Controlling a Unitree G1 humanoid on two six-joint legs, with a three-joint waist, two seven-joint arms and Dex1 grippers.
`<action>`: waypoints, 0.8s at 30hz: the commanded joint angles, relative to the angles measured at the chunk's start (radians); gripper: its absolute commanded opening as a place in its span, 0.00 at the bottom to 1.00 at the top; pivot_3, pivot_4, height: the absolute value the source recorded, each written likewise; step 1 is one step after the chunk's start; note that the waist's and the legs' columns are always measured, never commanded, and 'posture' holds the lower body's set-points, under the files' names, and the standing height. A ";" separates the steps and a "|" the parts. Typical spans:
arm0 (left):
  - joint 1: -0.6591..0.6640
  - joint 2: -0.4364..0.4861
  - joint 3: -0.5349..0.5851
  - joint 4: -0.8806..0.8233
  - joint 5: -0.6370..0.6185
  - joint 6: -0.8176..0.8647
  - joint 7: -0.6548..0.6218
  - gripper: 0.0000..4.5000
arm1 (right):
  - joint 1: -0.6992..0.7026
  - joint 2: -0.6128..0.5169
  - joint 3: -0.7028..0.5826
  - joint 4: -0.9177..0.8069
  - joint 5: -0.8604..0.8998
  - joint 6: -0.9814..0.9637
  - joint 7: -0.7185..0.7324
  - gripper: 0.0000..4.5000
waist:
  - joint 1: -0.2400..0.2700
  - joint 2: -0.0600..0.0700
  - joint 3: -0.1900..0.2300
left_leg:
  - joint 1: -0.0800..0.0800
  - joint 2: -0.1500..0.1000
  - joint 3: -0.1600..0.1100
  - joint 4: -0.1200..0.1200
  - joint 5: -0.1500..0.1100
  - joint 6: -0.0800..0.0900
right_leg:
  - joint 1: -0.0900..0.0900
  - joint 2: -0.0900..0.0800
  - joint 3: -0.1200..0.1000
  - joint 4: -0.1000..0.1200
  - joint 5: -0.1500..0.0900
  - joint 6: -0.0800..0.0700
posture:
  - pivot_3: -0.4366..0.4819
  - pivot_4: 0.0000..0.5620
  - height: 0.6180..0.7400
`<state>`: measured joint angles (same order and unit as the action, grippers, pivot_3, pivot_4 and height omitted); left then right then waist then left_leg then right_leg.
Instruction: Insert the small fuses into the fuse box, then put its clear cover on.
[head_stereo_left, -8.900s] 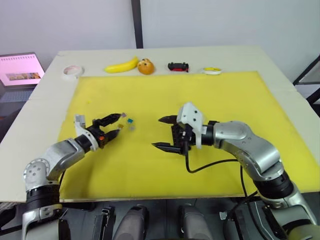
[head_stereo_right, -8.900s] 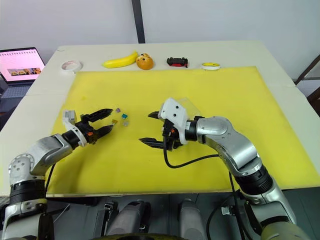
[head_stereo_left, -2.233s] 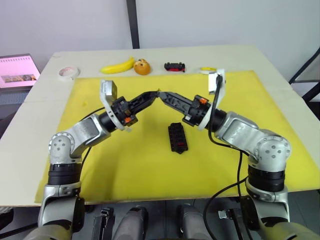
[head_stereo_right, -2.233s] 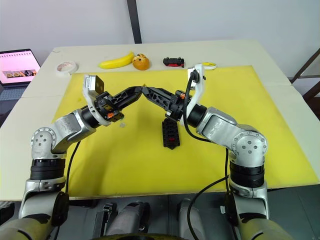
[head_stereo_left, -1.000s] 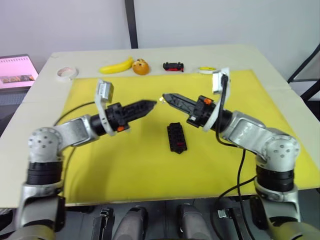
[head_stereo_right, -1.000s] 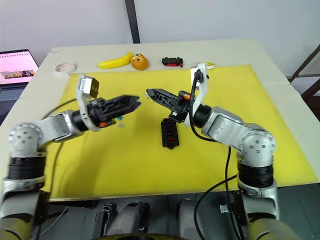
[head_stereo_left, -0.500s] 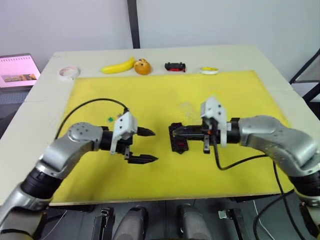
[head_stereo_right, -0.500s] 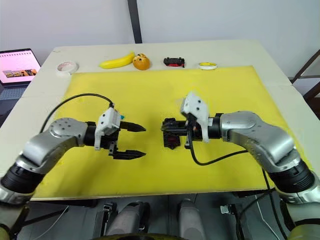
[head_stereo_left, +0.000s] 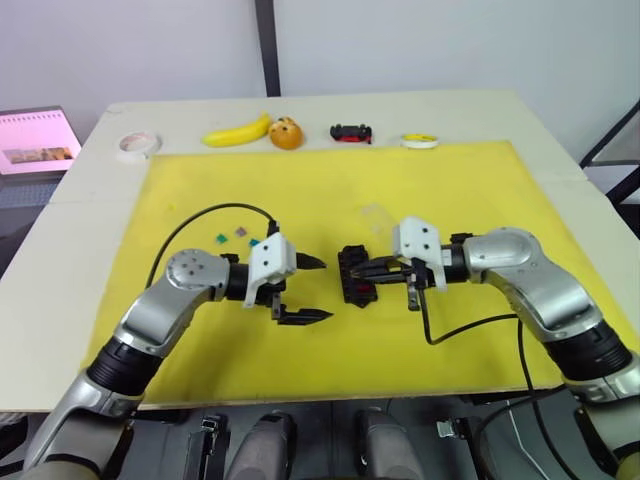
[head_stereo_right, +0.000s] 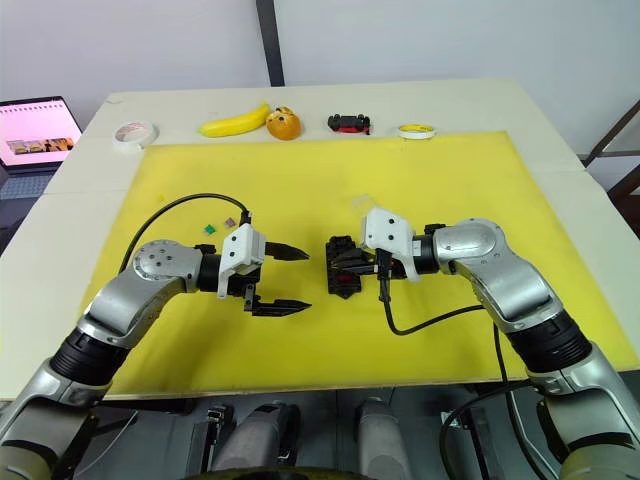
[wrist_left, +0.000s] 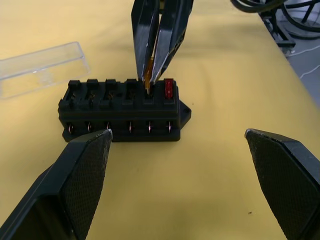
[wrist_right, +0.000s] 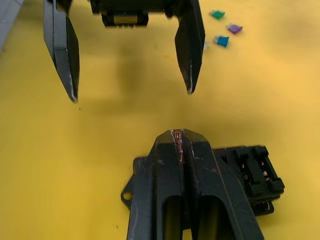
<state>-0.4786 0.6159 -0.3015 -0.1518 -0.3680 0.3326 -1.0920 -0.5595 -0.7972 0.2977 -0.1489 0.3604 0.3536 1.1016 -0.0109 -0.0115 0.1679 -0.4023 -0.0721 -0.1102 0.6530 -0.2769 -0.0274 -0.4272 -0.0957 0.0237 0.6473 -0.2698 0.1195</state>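
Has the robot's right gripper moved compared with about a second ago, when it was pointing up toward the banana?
Yes. The right gripper has dropped from near the mat's middle, toward the robot, down onto the fuse box, pinching an orange fuse at a slot.

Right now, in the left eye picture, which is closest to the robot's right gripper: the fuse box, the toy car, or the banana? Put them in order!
From the right gripper:
1. Fuse box, right under its fingers.
2. Toy car, at the table's far edge.
3. Banana, at the far edge, further left.
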 joint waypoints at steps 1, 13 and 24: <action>-0.012 -0.009 0.019 -0.006 0.014 -0.024 -0.013 1.00 | -0.005 0.015 -0.037 -0.004 -0.013 -0.026 0.019 0.00 | 0.000 0.000 0.000 | 0.000 0.000 0.000 0.000 0.000 0.000 | 0.000 0.000 0.000 0.000 0.000 0.000 | 0.48 0.27 1.00; -0.026 -0.037 0.026 -0.001 0.033 -0.022 -0.022 1.00 | -0.001 0.038 -0.055 0.032 -0.049 -0.040 0.051 0.00 | 0.000 0.000 0.000 | 0.000 0.000 0.000 0.001 0.000 -0.001 | 0.000 0.000 0.000 0.001 0.000 0.000 | 0.48 0.27 1.00; -0.023 -0.039 0.026 -0.006 0.036 -0.016 -0.019 1.00 | 0.009 0.042 -0.070 0.008 -0.040 -0.010 0.056 0.00 | 0.000 0.000 0.000 | 0.000 0.000 0.000 0.001 0.003 -0.005 | 0.000 0.000 0.000 0.001 0.000 0.000 | 0.48 0.27 1.00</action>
<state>-0.4881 0.5791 -0.2991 -0.1347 -0.3344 0.3228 -1.1083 -0.5493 -0.7627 0.2602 -0.1109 0.3169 0.3479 1.1563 -0.0113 -0.0115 0.1678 -0.4024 -0.0723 -0.1105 0.6540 -0.2739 -0.0326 -0.4272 -0.0956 0.0235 0.6486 -0.2698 0.1195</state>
